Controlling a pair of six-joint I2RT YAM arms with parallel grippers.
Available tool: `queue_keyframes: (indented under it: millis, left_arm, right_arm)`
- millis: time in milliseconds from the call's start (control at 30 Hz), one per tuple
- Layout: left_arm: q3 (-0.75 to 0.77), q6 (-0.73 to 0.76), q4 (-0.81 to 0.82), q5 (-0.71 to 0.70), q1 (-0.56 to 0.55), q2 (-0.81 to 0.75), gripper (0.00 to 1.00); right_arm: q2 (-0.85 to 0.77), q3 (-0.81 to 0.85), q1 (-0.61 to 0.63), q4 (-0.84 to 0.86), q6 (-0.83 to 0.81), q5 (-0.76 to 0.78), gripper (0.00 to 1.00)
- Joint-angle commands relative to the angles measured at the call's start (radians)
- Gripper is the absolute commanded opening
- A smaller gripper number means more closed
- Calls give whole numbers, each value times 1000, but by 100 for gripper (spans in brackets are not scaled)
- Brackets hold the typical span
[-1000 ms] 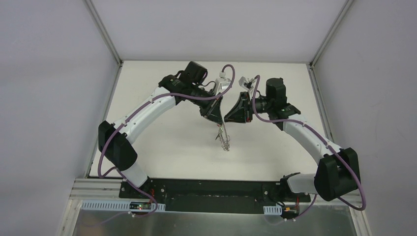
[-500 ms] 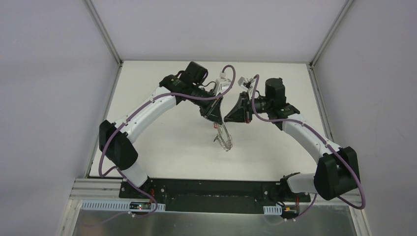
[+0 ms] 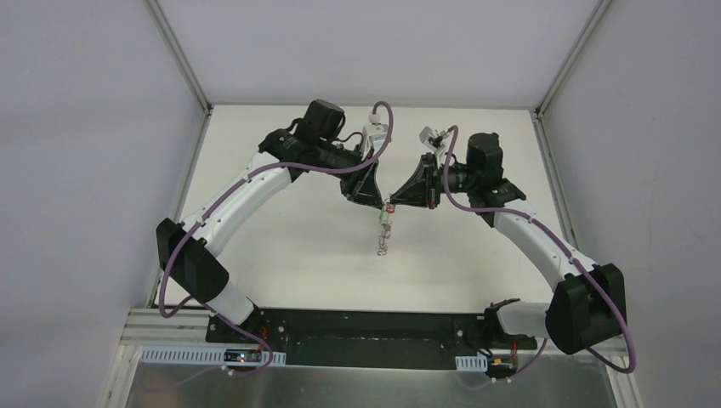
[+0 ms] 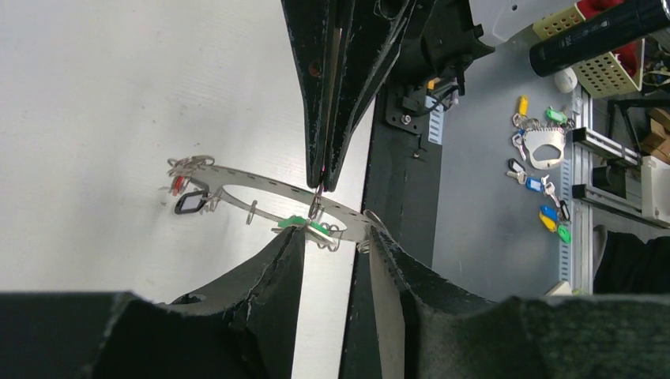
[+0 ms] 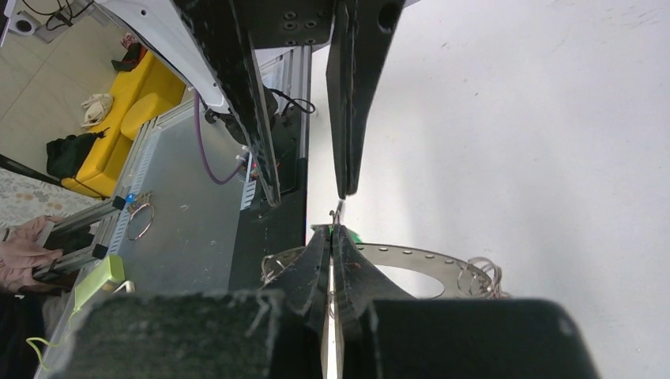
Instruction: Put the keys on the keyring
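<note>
Left wrist only: black key on keyring; right pincer tight on rim, left pincer agape.

Left arm and right arm both reach forward and bend inward, left wrist angled slightly down, right wrist nearly level, tips nearly meeting. Left gripper: fingers apart. Right gripper: fingers pinched together on the keyring.

Pale grey walls enclose the white table; a yellow sofa stands beyond.

Bright even light, blurry wrist-cam foregrnd
</note>
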Motion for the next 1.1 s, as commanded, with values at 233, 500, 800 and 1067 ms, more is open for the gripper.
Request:
queue_keyframes:
  millis: [233, 500, 800, 1067]
  left_arm:
    - [-40, 10, 58, 18, 18, -48, 33]
    - [-44, 110, 100, -8, 18, -47, 38]
    - [-84, 179, 192, 103, 15, -26, 44]
    - [-156, 82, 328, 169, 8, -24, 41]
  right_arm:
    - [-63, 21, -26, 97, 52, -28, 0]
    - [-50, 18, -33, 103, 49, -87, 0]
    - [-32, 12, -32, 143, 72, -111, 0]
    - [-19, 1, -32, 173, 117, -111, 0]
